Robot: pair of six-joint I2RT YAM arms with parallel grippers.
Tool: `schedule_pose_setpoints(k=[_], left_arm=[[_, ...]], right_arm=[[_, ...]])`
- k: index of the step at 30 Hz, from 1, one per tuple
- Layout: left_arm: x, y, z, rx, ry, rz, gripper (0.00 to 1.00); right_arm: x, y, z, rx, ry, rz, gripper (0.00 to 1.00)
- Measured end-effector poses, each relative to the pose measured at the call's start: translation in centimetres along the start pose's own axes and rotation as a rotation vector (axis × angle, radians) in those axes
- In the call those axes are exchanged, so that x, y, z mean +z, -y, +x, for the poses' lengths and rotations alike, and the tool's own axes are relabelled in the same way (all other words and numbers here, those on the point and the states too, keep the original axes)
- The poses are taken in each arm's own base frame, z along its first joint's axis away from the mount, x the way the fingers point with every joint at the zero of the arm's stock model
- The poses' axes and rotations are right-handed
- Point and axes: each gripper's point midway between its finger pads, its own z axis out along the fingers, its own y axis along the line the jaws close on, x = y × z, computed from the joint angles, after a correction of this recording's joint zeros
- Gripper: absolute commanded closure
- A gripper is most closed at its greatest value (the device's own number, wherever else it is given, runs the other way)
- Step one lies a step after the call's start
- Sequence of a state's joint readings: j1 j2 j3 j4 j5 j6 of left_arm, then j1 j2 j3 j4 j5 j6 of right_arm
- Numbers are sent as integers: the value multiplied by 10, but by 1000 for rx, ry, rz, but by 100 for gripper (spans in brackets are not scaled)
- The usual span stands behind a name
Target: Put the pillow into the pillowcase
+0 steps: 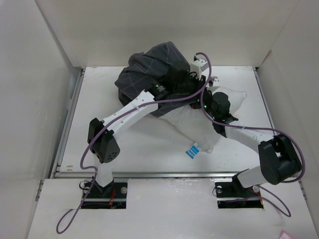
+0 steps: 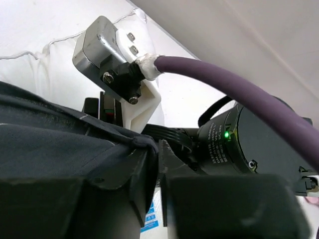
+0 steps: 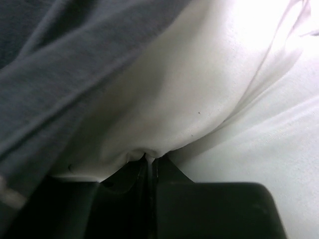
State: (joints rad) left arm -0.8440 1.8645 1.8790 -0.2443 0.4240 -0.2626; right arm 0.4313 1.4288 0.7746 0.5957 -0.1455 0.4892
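Observation:
The dark grey checked pillowcase (image 1: pixel 144 69) lies bunched at the back middle of the table. The white pillow (image 1: pixel 197 124) sticks out of it toward the front right, with its blue tag (image 1: pixel 193 149) on the near edge. Both arms reach into the spot where the two meet. In the left wrist view my left gripper (image 2: pixel 158 147) is opening at a hem of the pillowcase (image 2: pixel 50 144), with the pillow (image 2: pixel 45 64) behind. In the right wrist view my right gripper (image 3: pixel 150 159) is shut on a pinch of the pillow (image 3: pixel 199 89), next to the pillowcase (image 3: pixel 55 64).
The right arm's wrist camera (image 2: pixel 107 55), its thick purple cable (image 2: pixel 224 84) and a black motor with a green light (image 2: pixel 234 144) sit close in front of my left gripper. White walls (image 1: pixel 30 74) enclose the table (image 1: pixel 99 109) at back and sides.

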Motion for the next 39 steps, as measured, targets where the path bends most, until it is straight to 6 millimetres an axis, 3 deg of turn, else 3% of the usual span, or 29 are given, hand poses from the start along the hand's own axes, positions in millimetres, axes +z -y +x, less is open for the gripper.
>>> schedule_pose_setpoints(k=[2,4,7,9,12,13,14,18,21,26,30,35,37,39], left_arm=[[5,-2,2,-15,-2,12,73],[8,-3,6,-32,-5,27,43],[10,-15,8,-55,7,-3,0],[-1,-32,10,-79,1,-38,0],[1,-53,29,-99,-27,-79,0],[3,-59,37,-97,-37,-93,0],[1,-60,41,-95,-42,-101,0],[-17,-56,40,-67,-24,-142,0],[-41,-49,27,-38,20,-184,0],[-87,-40,-19,0,181,-290,0],[-111,-40,-52,8,291,-355,0],[-130,-60,-76,-1,366,-403,0],[-138,-70,-75,-17,389,-438,0],[-147,-79,-56,-44,380,-473,0]], right_arm=[[1,6,4,23,-7,15,100],[3,12,10,46,-19,32,97],[7,34,21,64,-43,99,79],[6,55,17,107,-38,144,70],[13,37,-8,115,18,82,55],[13,35,-8,101,10,81,51],[12,36,-2,110,-11,82,44],[7,34,4,110,-56,76,34],[3,21,-20,79,-34,67,31],[-14,11,-63,4,34,119,25],[-33,5,-79,-41,50,139,20],[-46,3,-71,-135,-24,132,17],[-52,-3,-63,-237,-74,84,11],[-57,-17,-49,-362,-131,29,10]])
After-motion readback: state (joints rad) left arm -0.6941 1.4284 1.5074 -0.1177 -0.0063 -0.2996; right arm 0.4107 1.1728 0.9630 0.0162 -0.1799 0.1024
